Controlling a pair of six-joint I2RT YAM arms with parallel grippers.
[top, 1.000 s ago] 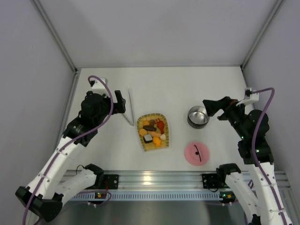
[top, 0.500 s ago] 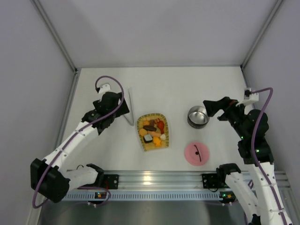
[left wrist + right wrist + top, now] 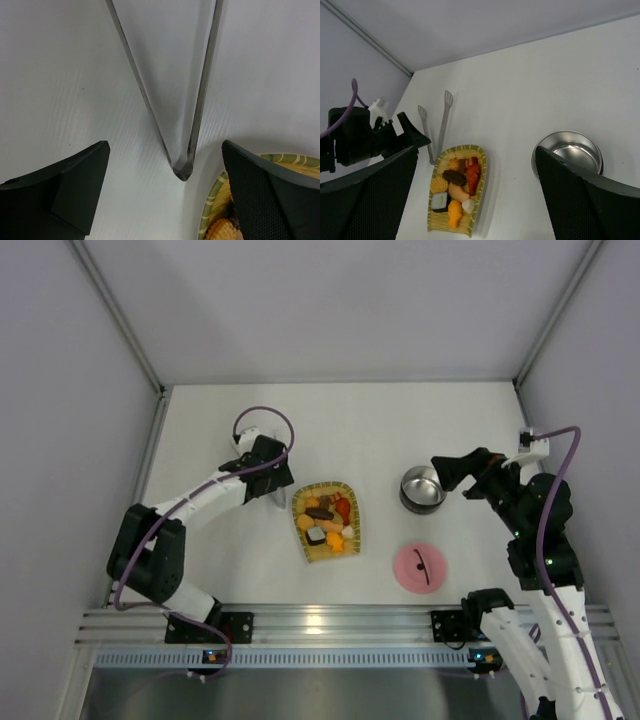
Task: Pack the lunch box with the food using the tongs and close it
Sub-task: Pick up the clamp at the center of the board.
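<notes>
**Left pincer open over the tongs' bend, right pincer open high above the table**

The tongs (image 3: 442,125) lie flat on the white table (image 3: 360,430), left of the middle. Their two spoon-shaped tips point toward the far edge and the closed bend points toward the near edge. The left pincer (image 3: 165,165) hangs directly above that bend, spread as wide as it goes and gripping nothing. In the left wrist view one black finger (image 3: 70,185) is well out on each side of the bend, and bare table shows between each finger and the metal. The fingers stand a little above the table.

Just right of the bend, about mid-table, sits the yellow woven tray (image 3: 300,530). The bend comes close to the tray's rim without touching it. All the food (image 3: 325,515) is in the tray: orange, red, brown, black and white pieces packed together.

The lunch box (image 3: 423,488) stands upright between the tray and the right edge of the table. It is uncovered, and its shiny inside shows no food. Its pink lid (image 3: 419,567) lies flat on the table with the black handle up, apart from the pot and closer to the near edge.

The right pincer (image 3: 445,470) is also fully spread and empty. It is held much higher than the pot, on the side toward the right edge, and is not touching it.
</notes>
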